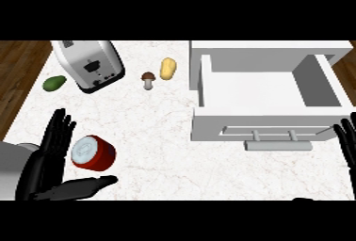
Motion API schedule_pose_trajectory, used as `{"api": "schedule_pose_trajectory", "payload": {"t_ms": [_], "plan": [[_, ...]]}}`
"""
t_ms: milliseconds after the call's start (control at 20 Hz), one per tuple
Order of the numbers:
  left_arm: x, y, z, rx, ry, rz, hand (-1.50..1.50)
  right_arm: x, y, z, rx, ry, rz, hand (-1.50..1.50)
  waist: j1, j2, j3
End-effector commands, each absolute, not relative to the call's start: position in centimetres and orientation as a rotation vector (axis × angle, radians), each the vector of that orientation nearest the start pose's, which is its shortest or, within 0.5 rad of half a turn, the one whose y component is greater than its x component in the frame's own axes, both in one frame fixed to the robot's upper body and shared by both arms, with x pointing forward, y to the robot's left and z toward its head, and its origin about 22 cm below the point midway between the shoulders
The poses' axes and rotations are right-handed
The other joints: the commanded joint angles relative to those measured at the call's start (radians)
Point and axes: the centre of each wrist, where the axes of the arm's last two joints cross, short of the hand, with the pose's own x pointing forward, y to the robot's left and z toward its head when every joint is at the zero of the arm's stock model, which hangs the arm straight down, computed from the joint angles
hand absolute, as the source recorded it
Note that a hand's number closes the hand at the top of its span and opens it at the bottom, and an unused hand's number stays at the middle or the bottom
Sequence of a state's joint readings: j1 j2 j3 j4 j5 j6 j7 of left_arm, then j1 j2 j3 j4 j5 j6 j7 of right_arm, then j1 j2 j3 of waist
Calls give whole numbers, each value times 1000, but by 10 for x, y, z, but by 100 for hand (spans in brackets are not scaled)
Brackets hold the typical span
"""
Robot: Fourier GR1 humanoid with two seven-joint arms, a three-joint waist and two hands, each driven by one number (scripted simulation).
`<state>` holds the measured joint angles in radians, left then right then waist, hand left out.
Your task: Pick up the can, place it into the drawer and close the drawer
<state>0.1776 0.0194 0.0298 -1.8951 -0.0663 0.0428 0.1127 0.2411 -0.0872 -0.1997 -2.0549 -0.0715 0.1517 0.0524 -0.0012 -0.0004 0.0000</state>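
A red can (pixel 93 153) with a white top stands on the marble counter at the lower left. My left hand (pixel 47 155) is open around it, fingers straight along its left side and thumb stretched out below it, not closed on it. The white drawer (pixel 268 85) is pulled open at the right, with nothing visible inside and its handle (pixel 277 145) at the front. My right hand (pixel 346 139) shows at the right edge, fingers straight and pointing up, just right of the drawer front.
A silver toaster (pixel 90 63) lies at the back left, with a green avocado (pixel 54 83) beside it. A brown mushroom (pixel 148 80) and a yellow potato (pixel 168 68) sit left of the drawer. Wooden floor shows past the counter's edges.
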Motion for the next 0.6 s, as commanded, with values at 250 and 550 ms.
{"api": "schedule_pose_trajectory", "payload": {"t_ms": [250, 550], "plan": [[216, 263, 4, 226, -1594, 56, -150, 175, -308, 73, -179, -1777, 8, -150, -1, 1, 0], [186, 300, -22, 257, -1601, 71, -150, 169, -303, 70, -175, -1796, 13, -150, 1, 0, 0]]}}
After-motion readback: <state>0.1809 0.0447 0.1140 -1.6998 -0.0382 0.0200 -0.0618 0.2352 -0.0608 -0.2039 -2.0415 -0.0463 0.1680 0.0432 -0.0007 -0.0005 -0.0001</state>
